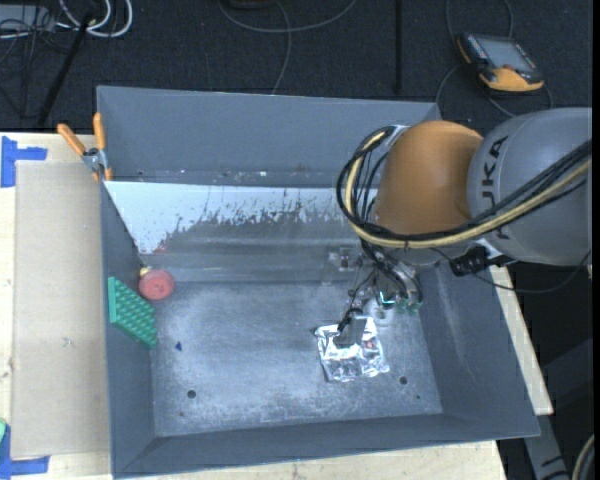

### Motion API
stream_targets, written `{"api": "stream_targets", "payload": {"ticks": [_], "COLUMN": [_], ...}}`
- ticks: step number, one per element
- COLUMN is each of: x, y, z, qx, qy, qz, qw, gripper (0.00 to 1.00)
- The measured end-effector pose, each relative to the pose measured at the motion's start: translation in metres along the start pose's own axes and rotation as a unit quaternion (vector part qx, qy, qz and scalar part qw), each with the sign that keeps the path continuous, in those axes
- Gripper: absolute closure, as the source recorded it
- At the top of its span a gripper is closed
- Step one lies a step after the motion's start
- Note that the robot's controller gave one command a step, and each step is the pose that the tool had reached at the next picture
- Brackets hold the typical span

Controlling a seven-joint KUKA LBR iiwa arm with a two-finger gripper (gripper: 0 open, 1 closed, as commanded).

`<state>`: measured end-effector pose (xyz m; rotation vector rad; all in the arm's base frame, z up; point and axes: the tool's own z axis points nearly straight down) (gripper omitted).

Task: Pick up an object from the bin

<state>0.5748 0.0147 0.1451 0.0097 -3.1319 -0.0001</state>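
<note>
Against the left wall of the grey bin (260,138) leans a green perforated block (132,310), tilted on the slope. Just beside it, up and to the right, lies a small red round disc (157,285). The middle of the floor is bare metal. Right of centre sits a crumpled piece of silver foil (357,363), well apart from the other two things. The hand (365,320) hangs directly over the foil's upper edge, pointing down, its tip at or touching the crumple. Whether it is open or closed, or grips anything, cannot be told. Above it the arm (540,193) reaches in from the right, its orange cover (425,178) ringed by looping cables.
</note>
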Motion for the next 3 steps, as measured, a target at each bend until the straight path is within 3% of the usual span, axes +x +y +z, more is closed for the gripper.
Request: {"api": "stream_targets", "payload": {"ticks": [1,2,3], "x": [0.020,0.018,0.026], "y": [-0.049,-0.047,-0.040], "z": [0.081,0.076,-0.076], "qx": [0.001,0.000,0.000], "qy": [0.0003,-0.0039,-0.0092], "qz": [0.000,-0.001,-0.029], "qw": [1.0000,1.0000,0.9995], "gripper": [0.00,1.00,1.00]}}
